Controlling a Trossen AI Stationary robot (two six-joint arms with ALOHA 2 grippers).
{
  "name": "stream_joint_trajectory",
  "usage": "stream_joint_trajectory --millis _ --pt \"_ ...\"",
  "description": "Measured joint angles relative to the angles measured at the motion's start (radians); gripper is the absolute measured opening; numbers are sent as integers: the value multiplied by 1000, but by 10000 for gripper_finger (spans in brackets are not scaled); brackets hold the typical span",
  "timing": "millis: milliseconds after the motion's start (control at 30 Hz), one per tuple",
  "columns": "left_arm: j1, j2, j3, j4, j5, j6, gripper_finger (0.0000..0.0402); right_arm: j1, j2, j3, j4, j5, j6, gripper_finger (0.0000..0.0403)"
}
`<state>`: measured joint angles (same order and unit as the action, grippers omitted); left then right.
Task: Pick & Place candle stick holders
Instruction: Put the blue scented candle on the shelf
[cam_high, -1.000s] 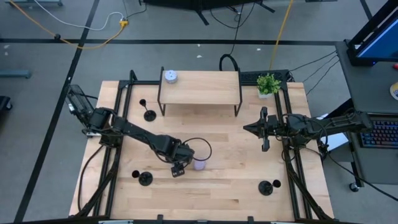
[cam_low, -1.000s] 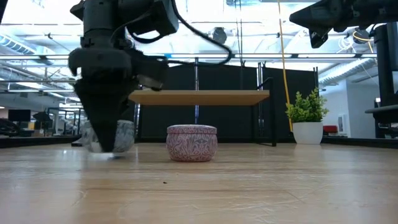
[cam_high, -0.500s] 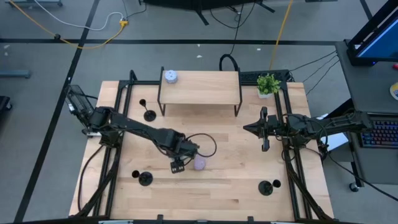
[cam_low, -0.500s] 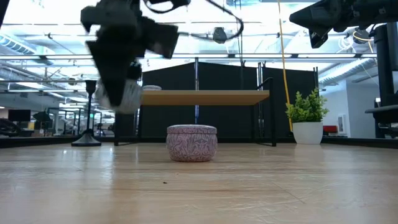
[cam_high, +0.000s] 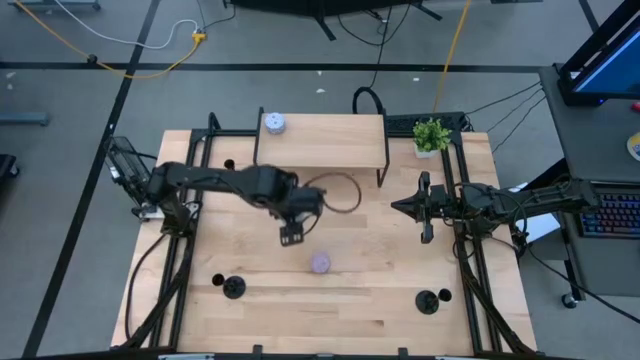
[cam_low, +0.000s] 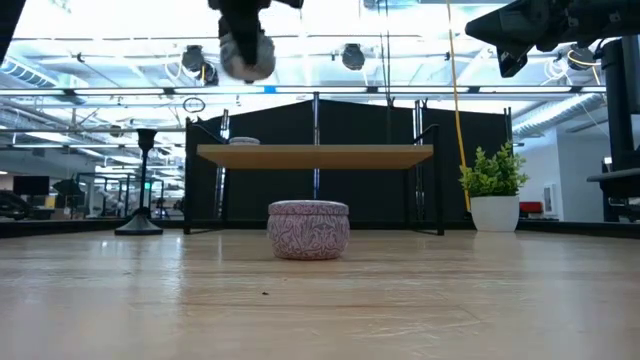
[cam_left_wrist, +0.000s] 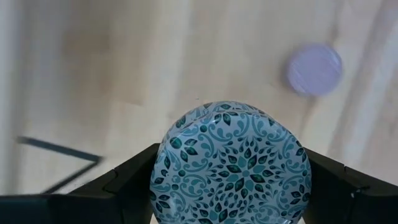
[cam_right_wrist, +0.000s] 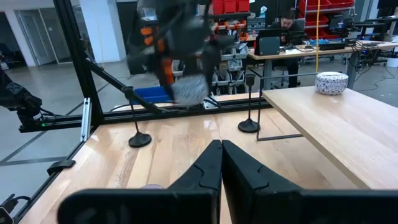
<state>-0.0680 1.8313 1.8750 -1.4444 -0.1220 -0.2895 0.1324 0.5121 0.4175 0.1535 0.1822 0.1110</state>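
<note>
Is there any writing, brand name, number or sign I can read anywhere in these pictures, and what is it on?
No readable text in any view.
Blue patterned tin held in the left gripper: leaf and flower pattern only, no words.
Purple tin on the table: pattern only, no label.
Red bins and screens in the room behind: any marks are too small or blurred to read.

Bright, even overhead light, mostly crisp.
Glaring white from ceiling lights (cam_low: 350, 55) in the low view, turning the arms dark against it. Soft, faint shadows on the table (cam_high: 370, 300). Motion blur on the left arm (cam_right_wrist: 180, 37), wood behind the blue tin (cam_left_wrist: 230, 165) smeared too.
</note>
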Motion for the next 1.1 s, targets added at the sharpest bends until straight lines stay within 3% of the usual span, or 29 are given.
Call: stream_joint_trajectory --millis 200,367,633,767,1100 --pt "89 0 140 -92 -109 11 298 0 0 0 0 0 0 4" --pt "195 -2 180 -128 -194 57 298 0 0 0 0 0 0 4" --pt "388 0 180 -127 -187 162 298 0 0 0 0 0 0 4" --pt "461 0 180 -127 -94 164 298 0 0 0 0 0 0 4" --pt "503 0 104 -125 -79 176 298 0 0 0 -1 0 0 4"
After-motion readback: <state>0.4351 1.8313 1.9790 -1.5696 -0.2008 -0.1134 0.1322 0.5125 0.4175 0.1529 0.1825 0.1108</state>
